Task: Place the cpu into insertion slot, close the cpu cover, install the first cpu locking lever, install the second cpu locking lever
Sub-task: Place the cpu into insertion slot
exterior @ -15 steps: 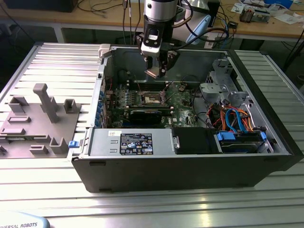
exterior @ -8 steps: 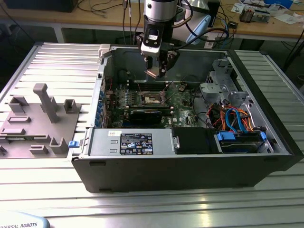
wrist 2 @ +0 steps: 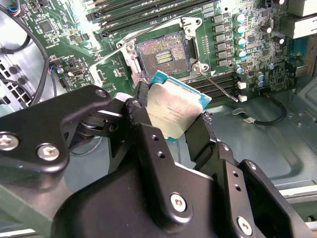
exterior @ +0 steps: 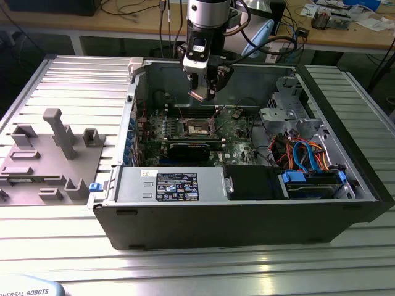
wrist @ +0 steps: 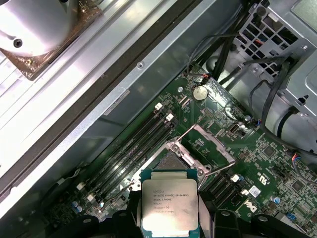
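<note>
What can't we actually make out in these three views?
Second wrist view: black jaws hide the lower edges of the silvery-grey square cpu.
First wrist view: the cpu covers much of the silver-framed square insertion slot.
Exterior view: slot contacts too small.
Both wrist views: cpu underside faces away.

1. In the exterior view, even overhead light fell on the ribbed counter (exterior: 247, 271), and a pale sheen lay along its near edge.
2. The inside of the computer case (exterior: 216, 225) was dimmer than the counter, with shadow pooled around the circuit board (exterior: 237, 132).
3. In the second wrist view, the black end effector (wrist 2: 171, 118) looked dark apart from highlights on its bolts. The cpu (wrist 2: 176, 106) it gripped showed a soft grey glare.
4. In the first wrist view, a shiny metal part (wrist: 39, 29) was washed out to white.
</note>
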Controlling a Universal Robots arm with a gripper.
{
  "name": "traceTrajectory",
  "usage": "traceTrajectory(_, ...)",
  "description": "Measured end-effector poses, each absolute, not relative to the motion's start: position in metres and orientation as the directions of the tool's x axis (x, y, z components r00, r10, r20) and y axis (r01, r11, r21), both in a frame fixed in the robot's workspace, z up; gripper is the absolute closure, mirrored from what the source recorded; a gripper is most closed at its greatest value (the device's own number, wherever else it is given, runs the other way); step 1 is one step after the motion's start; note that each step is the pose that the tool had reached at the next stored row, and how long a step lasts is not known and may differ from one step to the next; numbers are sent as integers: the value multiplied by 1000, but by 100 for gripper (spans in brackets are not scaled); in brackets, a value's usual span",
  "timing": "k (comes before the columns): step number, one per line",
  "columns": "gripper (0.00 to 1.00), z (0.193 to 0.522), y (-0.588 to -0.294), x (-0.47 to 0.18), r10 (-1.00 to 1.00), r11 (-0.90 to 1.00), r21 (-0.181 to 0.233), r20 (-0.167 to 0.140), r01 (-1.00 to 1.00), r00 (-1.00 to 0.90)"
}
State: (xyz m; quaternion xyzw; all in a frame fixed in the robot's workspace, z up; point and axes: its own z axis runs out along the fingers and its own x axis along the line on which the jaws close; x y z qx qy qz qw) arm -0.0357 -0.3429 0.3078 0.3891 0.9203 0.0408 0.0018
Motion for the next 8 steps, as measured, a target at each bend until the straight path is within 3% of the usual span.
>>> traceTrajectory(8,46,308,-343,-36,724,686,76,28,724,-689)
